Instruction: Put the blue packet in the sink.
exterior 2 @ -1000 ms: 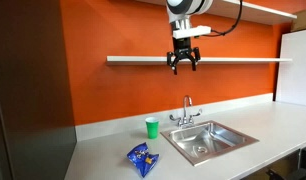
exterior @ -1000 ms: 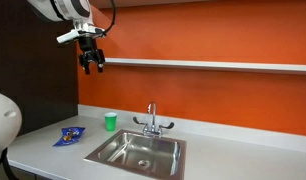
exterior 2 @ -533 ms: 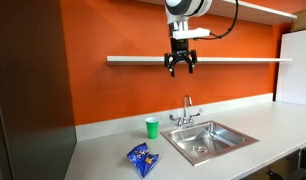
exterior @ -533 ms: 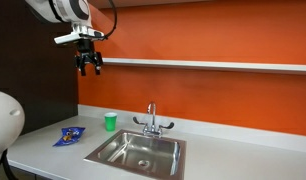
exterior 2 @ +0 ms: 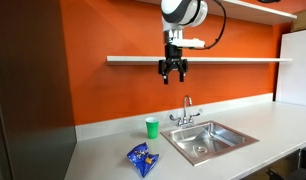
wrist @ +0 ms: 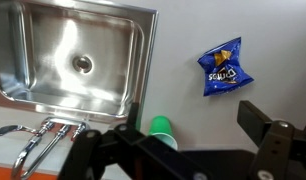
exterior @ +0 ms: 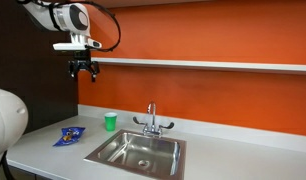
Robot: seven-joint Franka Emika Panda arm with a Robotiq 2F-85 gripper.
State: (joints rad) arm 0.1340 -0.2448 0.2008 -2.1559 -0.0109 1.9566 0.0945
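The blue packet, crinkly with pale print, lies flat on the worktop near the sink, the claw high above, spread and empty, half hiding a green cup

Hangs high above the bench in both exterior views: claw aimed straight down, dark fingers spread apart, nothing gripped between them. Mounted under a pale wrist, with a dark cable looping out to its right. Reaches in from the upper left on a white arm in an exterior view; drops from the top on the same arm in an exterior view. Seen in the wrist view as two black fingers set wide apart along the near edge, only empty space between.
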